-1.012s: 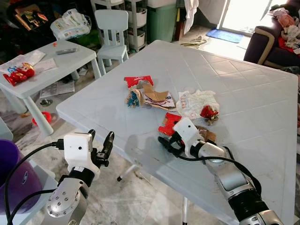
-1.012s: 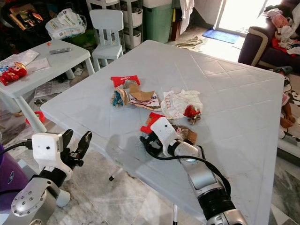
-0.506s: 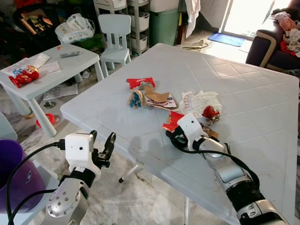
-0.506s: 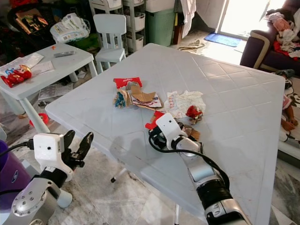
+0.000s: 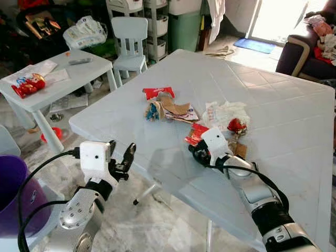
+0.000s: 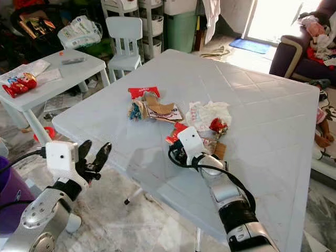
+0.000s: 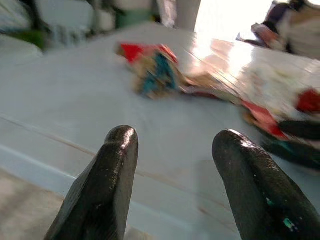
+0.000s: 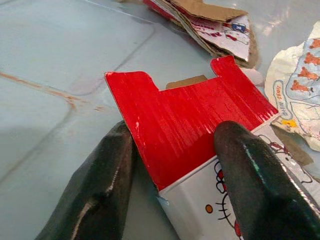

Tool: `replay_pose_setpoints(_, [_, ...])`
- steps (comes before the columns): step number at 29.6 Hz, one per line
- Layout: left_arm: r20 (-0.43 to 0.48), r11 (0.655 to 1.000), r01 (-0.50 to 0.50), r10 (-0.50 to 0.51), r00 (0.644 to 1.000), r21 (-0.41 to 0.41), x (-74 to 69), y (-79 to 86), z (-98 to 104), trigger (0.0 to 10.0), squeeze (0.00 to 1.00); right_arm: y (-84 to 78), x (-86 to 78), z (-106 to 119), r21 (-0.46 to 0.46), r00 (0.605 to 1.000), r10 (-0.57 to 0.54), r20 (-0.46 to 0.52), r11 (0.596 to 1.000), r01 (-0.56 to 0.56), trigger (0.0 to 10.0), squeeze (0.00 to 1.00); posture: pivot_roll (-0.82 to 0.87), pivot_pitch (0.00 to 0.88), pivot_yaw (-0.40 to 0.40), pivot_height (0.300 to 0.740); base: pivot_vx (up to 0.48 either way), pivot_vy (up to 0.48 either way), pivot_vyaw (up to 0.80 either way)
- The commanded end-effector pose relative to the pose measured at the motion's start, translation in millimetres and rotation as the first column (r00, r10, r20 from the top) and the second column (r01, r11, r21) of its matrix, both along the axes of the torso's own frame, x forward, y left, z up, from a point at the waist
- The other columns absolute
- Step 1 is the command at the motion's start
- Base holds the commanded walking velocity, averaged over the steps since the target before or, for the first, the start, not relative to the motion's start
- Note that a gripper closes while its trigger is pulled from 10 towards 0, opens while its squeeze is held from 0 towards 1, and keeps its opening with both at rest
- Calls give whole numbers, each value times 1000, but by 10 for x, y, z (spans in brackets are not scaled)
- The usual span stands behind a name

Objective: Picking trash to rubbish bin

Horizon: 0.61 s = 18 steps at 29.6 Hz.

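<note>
Litter lies scattered on the large pale-blue plastic table [image 5: 294,131]. Having slid forward, the right gripper [image 8: 175,165] now straddles the flattened red-and-white carton [image 8: 195,125], fingers seemingly not yet pinching. The left gripper [image 5: 122,157] hovers spread beside the table's edge.

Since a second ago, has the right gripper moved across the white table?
Yes. The right gripper advanced up the table toward the trash pile, reaching the red carton piece, jaws astride it.

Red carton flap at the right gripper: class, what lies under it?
Under the red carton flap: grey table, with brown cardboard peeking out behind. The rest beneath is covered.
</note>
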<state>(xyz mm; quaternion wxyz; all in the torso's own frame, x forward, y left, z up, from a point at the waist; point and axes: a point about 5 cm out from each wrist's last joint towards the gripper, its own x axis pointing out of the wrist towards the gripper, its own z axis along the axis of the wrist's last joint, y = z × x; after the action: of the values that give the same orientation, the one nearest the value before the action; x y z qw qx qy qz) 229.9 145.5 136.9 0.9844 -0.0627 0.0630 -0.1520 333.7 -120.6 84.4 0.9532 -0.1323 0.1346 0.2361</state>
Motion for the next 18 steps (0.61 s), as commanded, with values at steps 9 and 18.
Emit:
replay_pose_setpoints(9, [-166,976,198,-212,963,-94,-165,-245,-178,10000,0,-143,-43,-115,-19,996,-62,-60,998,61,0,0,159,54,-21,740,0,0,0])
replay_pose_setpoints(18, [-194,969,225,-241,951,-98,-201,-251,-190,10000,0,-130,-23,-87,-11,997,-64,-50,998,63,0,0,160,55,-27,740,0,0,0])
